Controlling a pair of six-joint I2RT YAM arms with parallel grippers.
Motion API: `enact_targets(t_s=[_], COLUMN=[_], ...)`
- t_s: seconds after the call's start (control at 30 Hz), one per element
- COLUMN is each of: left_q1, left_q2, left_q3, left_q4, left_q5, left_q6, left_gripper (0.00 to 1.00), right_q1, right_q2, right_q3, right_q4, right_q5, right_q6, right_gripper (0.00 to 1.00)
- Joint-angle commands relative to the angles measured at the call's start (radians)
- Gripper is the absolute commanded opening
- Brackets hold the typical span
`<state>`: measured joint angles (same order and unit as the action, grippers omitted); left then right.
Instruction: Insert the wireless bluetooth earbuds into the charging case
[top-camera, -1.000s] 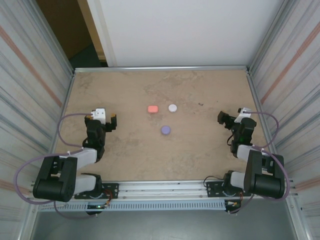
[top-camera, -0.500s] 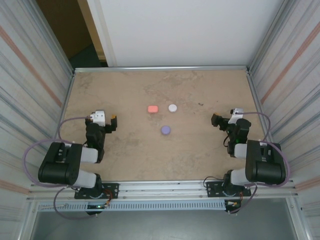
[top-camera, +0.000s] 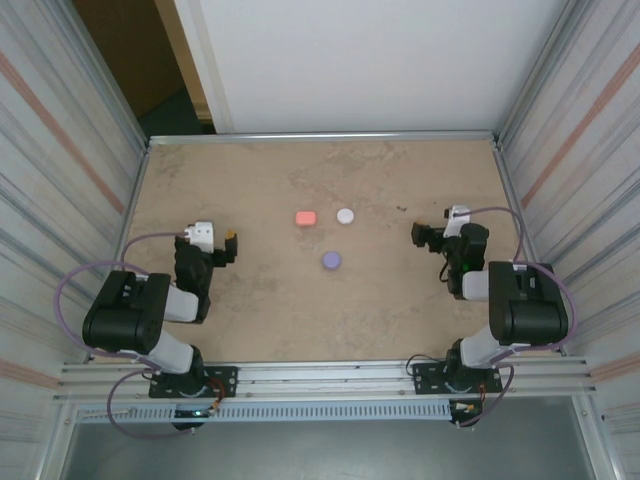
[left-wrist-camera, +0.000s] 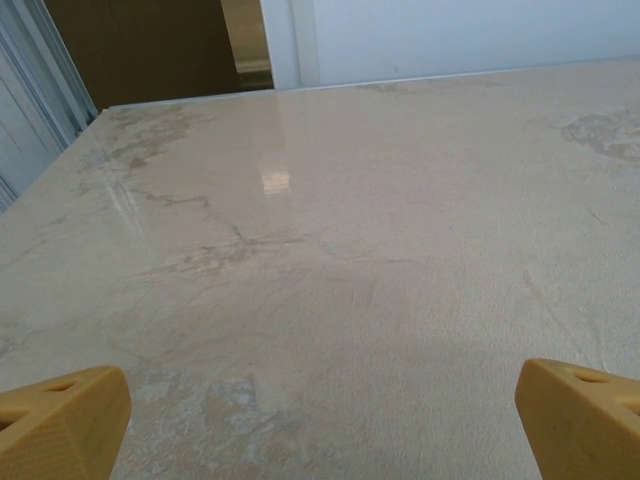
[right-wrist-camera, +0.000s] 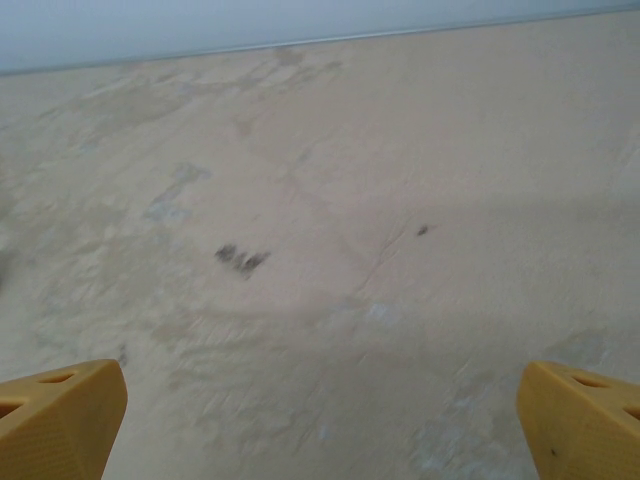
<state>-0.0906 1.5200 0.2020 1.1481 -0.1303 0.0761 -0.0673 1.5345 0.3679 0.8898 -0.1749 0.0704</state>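
From above, pink case (top-camera: 306, 217), white case (top-camera: 346, 215), purple case (top-camera: 331, 260), from wrists, left tool (left-wrist-camera: 322, 420), right tool (right-wrist-camera: 320, 420) wide open, empty.

Overhead camera looking down, both wrist cameras low, close, sharing tabletop (top-camera: 380, 300)

Setting: a robotics lab test cell, not a home or shop.
Enclosure: ribbed side panels (top-camera: 60, 150) on the left and right, with a white board (top-camera: 380, 60) at the far side.
Work surface: a stone-patterned table (top-camera: 260, 180) edged in metal framing.
Equipment: a left arm (top-camera: 130, 320) and a right arm (top-camera: 520, 310) bolted to an aluminium rail (top-camera: 330, 385) at the near edge, with purple cables (top-camera: 62, 295) looping beside them.
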Motion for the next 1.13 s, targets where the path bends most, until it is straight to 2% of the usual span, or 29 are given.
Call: enact_targets(t_s=[0.0,0.17,0.23,1.1], left_q1=[0.005,0.012,0.054,0.068], left_q2=[-0.021,-0.005,-0.006,-0.011], left_q3=[0.063,0.175,0.198,0.194], left_q4=[-0.092,-0.290,-0.334,-0.332], left_q5=[0.008,0.000,0.054,0.074], left_q6=[0.018,0.005,-0.028,-0.036], left_gripper=[0.99,0.99,0.99,0.99], right_q1=[-0.016,-0.002,-0.003,0.010], right_q2=[0.009,0.009,0.009,0.006], right_q3=[0.033,0.039,0.039,0.040], right_q4=[-0.078,-0.089,-0.088,-0.091], right_q5=[0.062,0.091,0.092,0.112], right_q6=[0.022,0.017,0.018,0.012], right_gripper=[0.99,0.99,0.99,0.99])
